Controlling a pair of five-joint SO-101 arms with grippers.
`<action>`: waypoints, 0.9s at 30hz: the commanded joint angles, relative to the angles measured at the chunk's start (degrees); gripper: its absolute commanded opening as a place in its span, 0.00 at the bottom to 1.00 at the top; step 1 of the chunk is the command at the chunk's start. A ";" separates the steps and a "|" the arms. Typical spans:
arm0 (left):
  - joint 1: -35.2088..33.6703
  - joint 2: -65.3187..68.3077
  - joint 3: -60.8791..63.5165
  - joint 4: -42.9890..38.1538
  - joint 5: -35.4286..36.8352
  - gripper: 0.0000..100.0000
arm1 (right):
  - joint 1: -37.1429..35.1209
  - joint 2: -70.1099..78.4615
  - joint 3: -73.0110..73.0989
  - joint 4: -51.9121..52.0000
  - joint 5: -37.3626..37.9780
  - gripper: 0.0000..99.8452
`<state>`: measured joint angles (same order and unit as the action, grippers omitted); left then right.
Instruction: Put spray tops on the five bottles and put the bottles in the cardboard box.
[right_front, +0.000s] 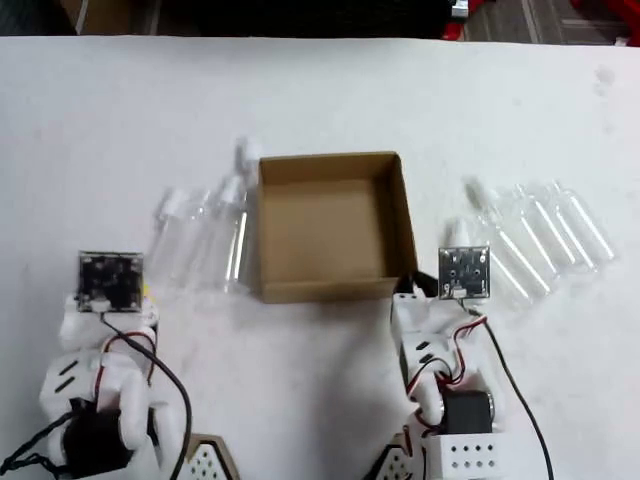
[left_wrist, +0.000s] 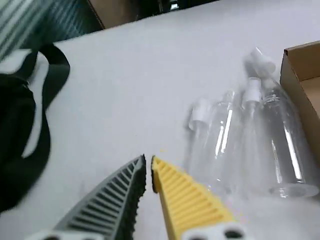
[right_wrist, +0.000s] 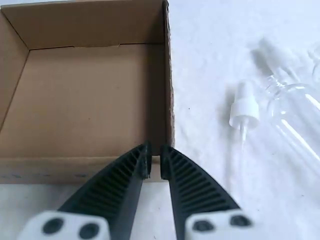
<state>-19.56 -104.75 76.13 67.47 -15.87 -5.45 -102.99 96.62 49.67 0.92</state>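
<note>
Right wrist view: open-topped brown cardboard box (right_wrist: 90, 100), clear bottle (right_wrist: 295, 125) lying nearby; right gripper (right_wrist: 155, 155) clenched.

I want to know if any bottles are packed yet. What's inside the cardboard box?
Nothing: the box shows only its bare brown floor. Nothing covers it. The bottles lie outside, on both sides.

The cardboard box (right_front: 330, 290) is plain matt cardboard, kinda fibrous at the cut edges. The bottles (left_wrist: 287, 150) are clear glossy plastic and the spray tops (right_wrist: 244, 107) smooth white plastic. The desk (right_front: 330, 80) has a flat matt white finish. Both sets of jaws look like ribbed matt plastic.
</note>
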 joint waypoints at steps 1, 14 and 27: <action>-1.01 0.40 -2.46 -8.44 -5.63 0.02 | 0.75 -0.31 0.26 -0.92 0.62 0.02; -0.75 0.75 -5.54 -5.71 -6.95 0.02 | 0.75 -0.31 0.26 -0.92 0.62 0.02; 6.99 16.40 -19.25 -0.62 -9.76 0.02 | 0.75 -0.22 0.26 -0.92 0.62 0.02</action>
<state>-14.90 -99.91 66.99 64.75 -25.10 -5.45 -102.99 96.62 49.67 0.92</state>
